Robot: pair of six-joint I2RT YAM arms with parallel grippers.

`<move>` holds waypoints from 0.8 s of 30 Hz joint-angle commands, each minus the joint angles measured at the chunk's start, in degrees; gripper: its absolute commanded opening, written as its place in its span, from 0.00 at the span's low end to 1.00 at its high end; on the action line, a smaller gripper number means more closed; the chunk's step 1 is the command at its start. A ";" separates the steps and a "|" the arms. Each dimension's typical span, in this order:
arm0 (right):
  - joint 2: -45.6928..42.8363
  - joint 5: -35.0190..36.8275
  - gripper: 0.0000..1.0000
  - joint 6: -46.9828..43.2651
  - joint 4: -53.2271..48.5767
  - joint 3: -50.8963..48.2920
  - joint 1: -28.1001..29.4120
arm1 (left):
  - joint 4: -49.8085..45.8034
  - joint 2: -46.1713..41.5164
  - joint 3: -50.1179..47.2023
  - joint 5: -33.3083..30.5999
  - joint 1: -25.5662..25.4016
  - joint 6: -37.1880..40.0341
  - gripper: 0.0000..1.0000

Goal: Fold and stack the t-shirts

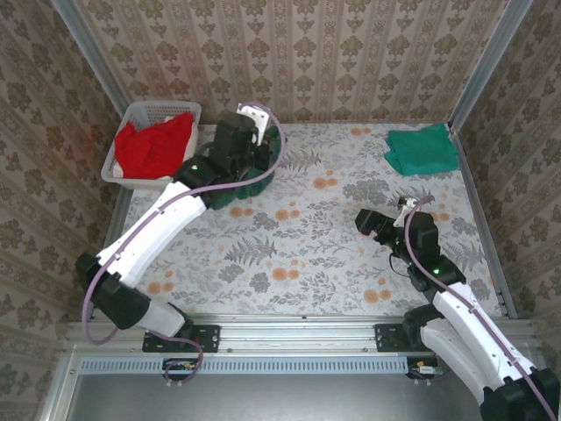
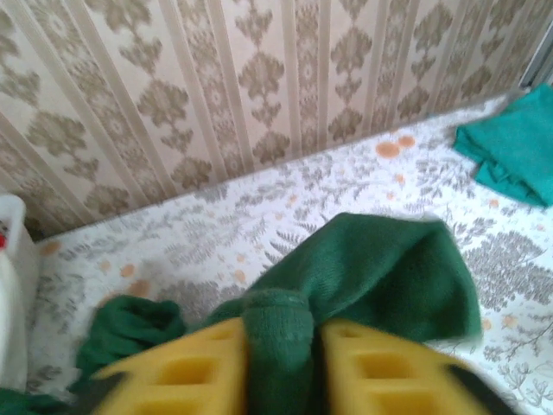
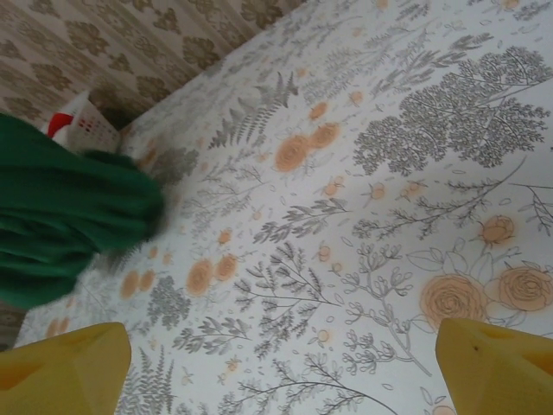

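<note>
White slotted plastic basket (image 1: 162,105) sits just left of my left claw (image 2: 276,363), with bright red cloth shirts (image 1: 156,145) heaped in it. My left claw is clamped tight on a bunched fold of the large dark forest-green shirt (image 2: 380,277); the rest hangs in the air under it near the back wall. Lighter teal-green shirt (image 1: 422,149) is folded, well right of it, in the back-right corner of the bench (image 1: 307,246). My right claw (image 3: 281,372) gapes wide, holding nothing, with bare flowered bench ahead.

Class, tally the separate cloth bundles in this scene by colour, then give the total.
Red: 1 bright red cloth bundle, in the white slotted plastic basket
Dark green: 1 dark forest-green cloth shirt
Teal: 1 folded teal-green cloth shirt
Total: 3
</note>
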 commanded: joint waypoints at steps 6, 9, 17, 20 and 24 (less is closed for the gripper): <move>-0.16 -4.55 0.82 2.90 2.62 -1.03 0.13 | 5.45 -2.67 -14.45 1.47 0.88 -6.50 1.00; 3.39 -4.08 0.80 3.92 6.93 -1.88 2.97 | 10.42 -8.98 -26.53 2.79 4.57 -8.98 1.00; 34.45 3.03 0.84 -0.70 13.24 11.36 12.74 | 13.55 -3.66 -35.26 11.07 11.48 -12.74 0.92; 48.90 0.68 0.81 -2.00 13.88 20.45 13.24 | 16.74 1.38 -34.71 15.25 11.57 -13.00 0.86; 62.29 2.02 0.80 -3.81 13.76 31.48 13.30 | 15.92 6.56 -33.09 16.23 11.66 -13.56 0.52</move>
